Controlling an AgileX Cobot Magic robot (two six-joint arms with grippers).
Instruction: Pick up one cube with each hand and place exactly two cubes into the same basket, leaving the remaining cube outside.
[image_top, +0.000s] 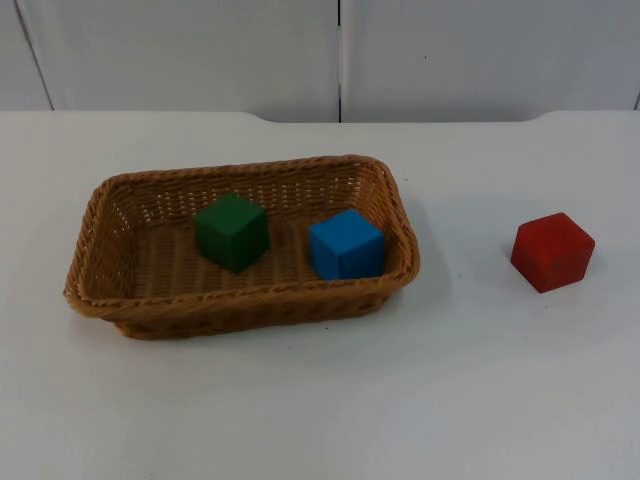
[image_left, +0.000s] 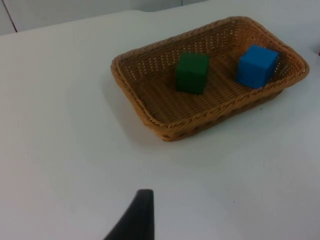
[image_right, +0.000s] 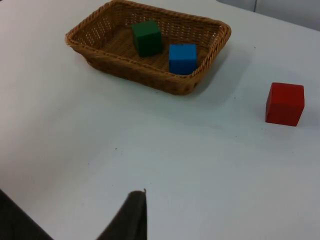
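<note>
1. Top view gives us the green cube (image_top: 232, 231) and the blue cube (image_top: 346, 245) both inside the wicker basket (image_top: 100, 300), green near the middle, blue toward the basket's right end, apart from each other.
2. We see the red cube (image_top: 552, 251) on the white table (image_top: 320, 400), well apart from the basket on its right side.
3. From the left wrist view we look across bare table at the basket, with one black fingertip of the left gripper (image_left: 134, 217) over the table, well short of it; we cannot tell whether its fingers are open or closed.
4. From the right wrist view the right gripper (image_right: 131, 217) likewise shows one fingertip over the table, away from the red cube and basket; its finger state we cannot tell either.
</note>
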